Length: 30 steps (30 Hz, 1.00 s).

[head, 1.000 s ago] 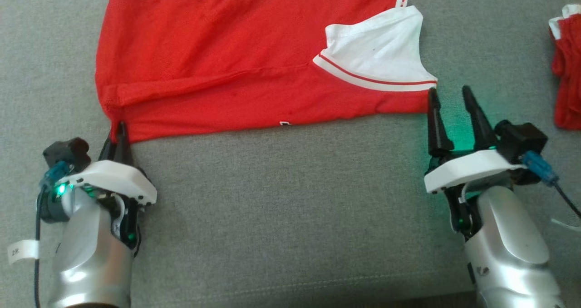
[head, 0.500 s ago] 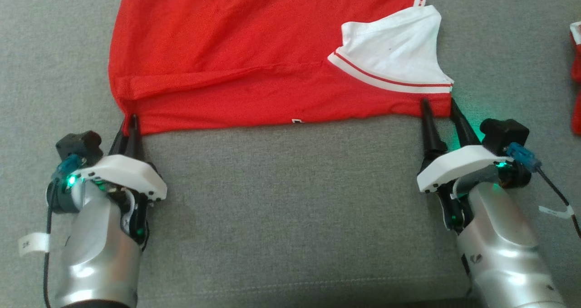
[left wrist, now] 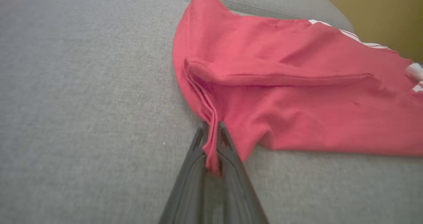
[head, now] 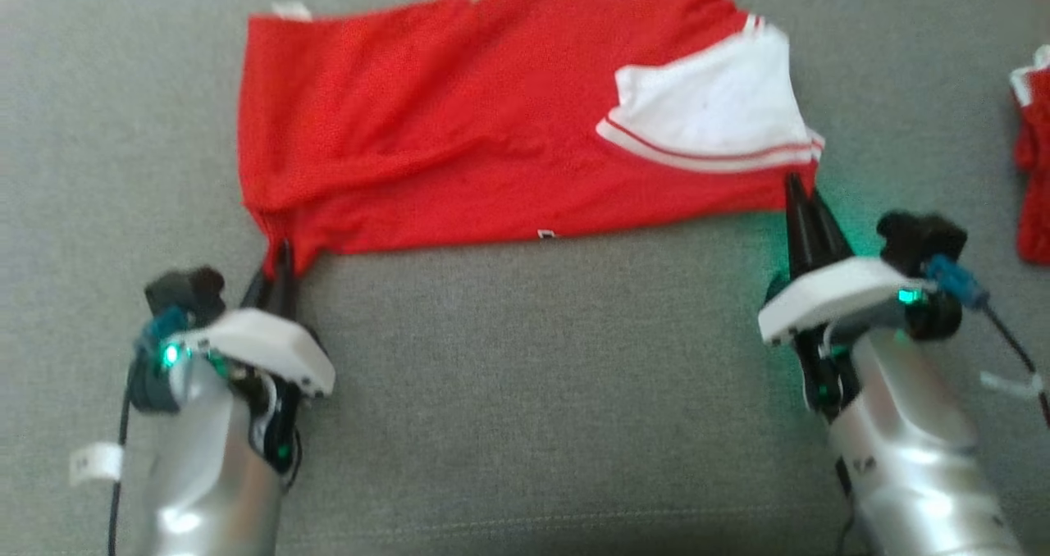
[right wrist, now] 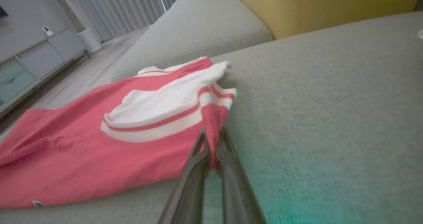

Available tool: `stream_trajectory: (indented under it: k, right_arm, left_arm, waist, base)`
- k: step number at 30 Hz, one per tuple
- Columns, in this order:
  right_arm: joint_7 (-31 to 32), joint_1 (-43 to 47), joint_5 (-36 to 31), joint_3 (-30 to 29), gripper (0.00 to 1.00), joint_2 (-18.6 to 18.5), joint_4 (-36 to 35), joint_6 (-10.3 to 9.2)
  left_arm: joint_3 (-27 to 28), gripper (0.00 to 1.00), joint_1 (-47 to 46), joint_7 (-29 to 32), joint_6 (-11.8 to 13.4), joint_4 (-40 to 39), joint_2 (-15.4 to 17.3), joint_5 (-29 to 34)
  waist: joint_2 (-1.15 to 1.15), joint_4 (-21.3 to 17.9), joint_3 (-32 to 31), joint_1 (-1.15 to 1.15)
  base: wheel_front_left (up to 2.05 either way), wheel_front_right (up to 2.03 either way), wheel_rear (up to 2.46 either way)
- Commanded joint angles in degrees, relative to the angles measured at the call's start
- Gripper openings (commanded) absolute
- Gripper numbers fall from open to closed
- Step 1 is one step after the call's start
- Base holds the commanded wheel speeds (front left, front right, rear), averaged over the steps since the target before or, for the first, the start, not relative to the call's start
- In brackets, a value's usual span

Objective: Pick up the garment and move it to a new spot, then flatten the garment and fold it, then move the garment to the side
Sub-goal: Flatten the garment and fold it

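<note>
- Garment (head: 459,138): red shirt with white trim, lying toward 12 o'clock on grey cushion (head: 533,375); likely soft, light, limp.
- Left gripper (head: 283,254): pinching its 7 o'clock corner.
- Right gripper (head: 797,191): pinching its 4 o'clock corner.
- Best hold: both near corners.

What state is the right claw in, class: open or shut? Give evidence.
Shut. In the right wrist view the right claw has its fingers together, pinching a corner of the shirt beside the white sleeve.
</note>
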Motion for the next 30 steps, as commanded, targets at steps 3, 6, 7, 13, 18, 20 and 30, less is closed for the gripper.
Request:
stream_trajectory:
  k: [3,6,7,13,18,20,30]
  right_arm:
    - [-0.3,3.9,1.3,1.1,0.00,0.4,-2.1,0.19]
    - [-0.3,5.9,1.9,1.3,0.00,0.4,-2.3,0.19]
    - [-0.3,7.0,2.4,1.4,0.00,0.4,-2.4,0.19]
    - [-0.3,13.1,3.8,0.6,0.00,0.4,-4.2,0.19]
    - [0.3,16.0,3.9,0.4,0.00,0.4,-5.4,0.19]
    - [0.5,16.0,4.5,0.4,1.00,0.4,-6.1,0.19]
    - [0.6,10.8,2.1,-1.2,1.00,0.4,-9.8,0.19]
  left_arm:
    - [1.3,0.00,3.2,-0.3,-0.3,-2.3,1.1,-0.5]
    - [1.2,0.00,5.1,-0.3,-0.2,-2.5,1.0,-0.5]
    - [1.2,0.00,6.1,-0.3,-0.1,-2.6,1.0,-0.6]
    - [0.4,0.00,12.0,-0.3,0.5,-4.0,0.8,-1.0]
    - [-0.4,0.00,14.0,-0.3,1.3,-4.0,0.7,-1.5]
    - [-0.7,1.00,13.8,-0.3,1.8,-4.6,0.7,-1.2]
    - [-1.3,1.00,6.5,0.9,3.3,-8.2,3.6,1.1]
  waist:
    - [0.00,0.2,-5.3,0.00]
    - [0.00,0.2,-7.2,0.00]
    - [0.00,0.3,-8.2,0.00]
    - [0.00,0.4,-11.6,0.00]
    - [0.00,0.3,-11.6,0.00]
    - [0.00,0.2,-11.1,0.00]
    - [0.00,0.8,-8.5,0.00]
  base:
    - [0.00,0.00,0.00]
    - [0.00,0.00,0.00]
    - [0.00,0.00,0.00]
    - [0.00,0.00,0.00]
    - [0.00,0.00,0.00]
    - [0.00,0.00,0.00]
    - [0.00,0.00,0.00]
